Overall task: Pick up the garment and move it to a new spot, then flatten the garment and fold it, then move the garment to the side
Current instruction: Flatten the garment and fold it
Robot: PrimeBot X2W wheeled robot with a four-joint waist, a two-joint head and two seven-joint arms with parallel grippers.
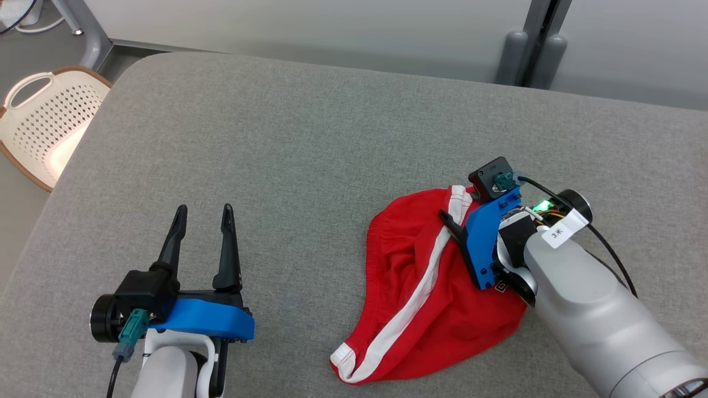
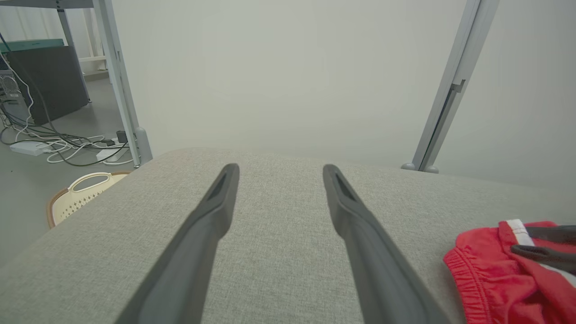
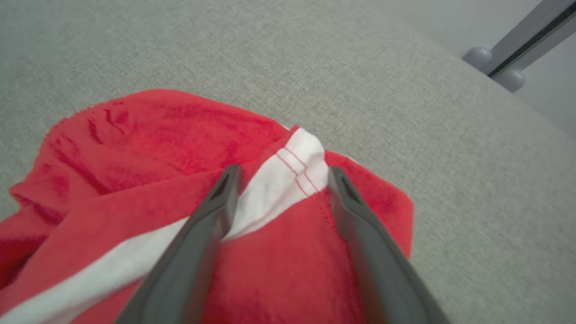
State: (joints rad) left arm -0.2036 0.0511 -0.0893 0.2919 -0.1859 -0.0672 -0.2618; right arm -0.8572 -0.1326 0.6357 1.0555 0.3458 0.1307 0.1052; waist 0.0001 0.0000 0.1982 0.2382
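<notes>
On the right half of the grey cloth-covered surface [image 1: 276, 138], the red garment [image 1: 398, 260] is lying crumpled in a rounded heap. A white stripe [image 1: 423, 282] is running across it from the near hem to the far one. The right gripper [image 3: 283, 171] is reaching over the heap from the right, its jaws standing wide and straddling the far end of that stripe. I cannot tell whether the tips are pressing into the cloth. Nothing is being held.

The left gripper [image 1: 204, 209] is hovering over bare fabric well to the left of the garment. Its jaws are spread wide and pointing toward the far edge, and they are gripping nothing. Between the two arms the grey weave is showing plain and flat.

Beyond the far edge a pale wall is closing off the room, with a grey metal post [image 1: 534, 44] on rounded feet standing against it. Off the left corner a cream perforated basket [image 1: 44, 121] with a brown rim is sitting on the floor, its handle slot facing up. In the left wrist view, a tangle of cables [image 2: 67, 148] is trailing across the floor behind the basket, beside a dark panel [image 2: 45, 85].
</notes>
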